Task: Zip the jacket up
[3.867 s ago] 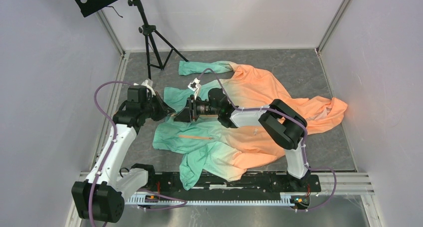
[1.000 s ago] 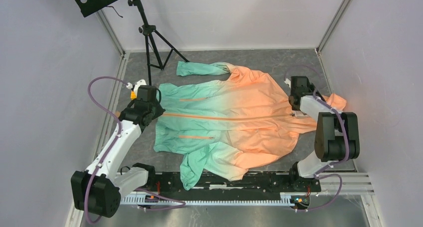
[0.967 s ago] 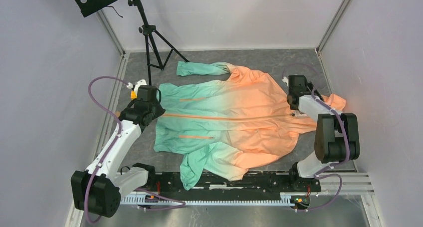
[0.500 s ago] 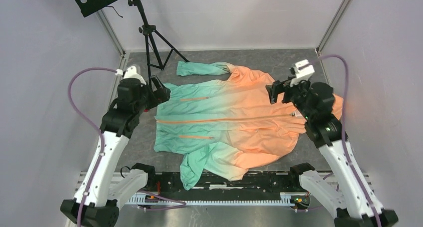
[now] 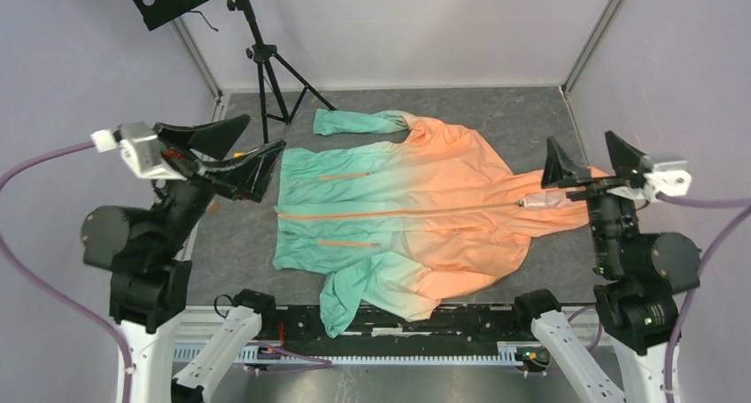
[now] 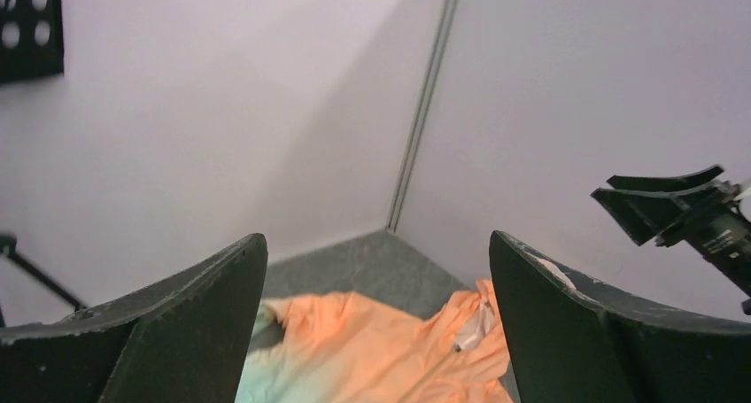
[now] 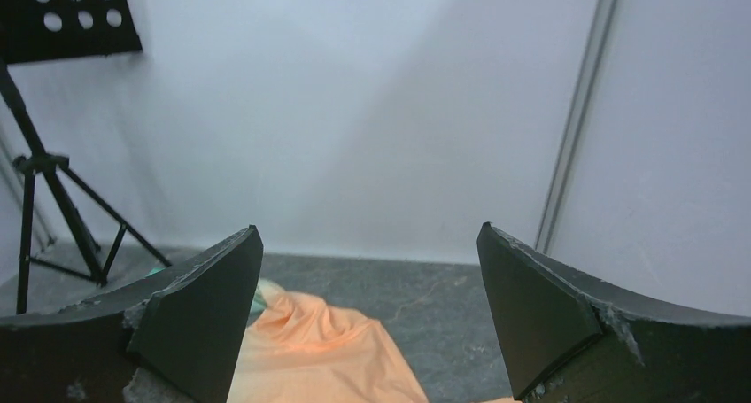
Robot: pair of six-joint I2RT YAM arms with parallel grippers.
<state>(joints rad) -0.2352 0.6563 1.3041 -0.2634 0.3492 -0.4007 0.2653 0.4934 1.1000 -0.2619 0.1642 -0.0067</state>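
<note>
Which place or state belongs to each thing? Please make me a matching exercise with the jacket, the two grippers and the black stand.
Things:
1. jacket
2. left gripper
3. right gripper
4. black stand

Places or states:
A. open, near the jacket's green end
B. spread out flat
C. stands at the back left
D. open, near the jacket's orange end

Pairs: 1-B, 2-A, 3-D, 4-C

I see the jacket (image 5: pixel 407 213) flat on the table (image 5: pixel 531 120).
My left gripper (image 5: pixel 266 130) hangs left of it, right gripper (image 5: pixel 580 146) right, tripod (image 5: pixel 266 75) behind.
</note>
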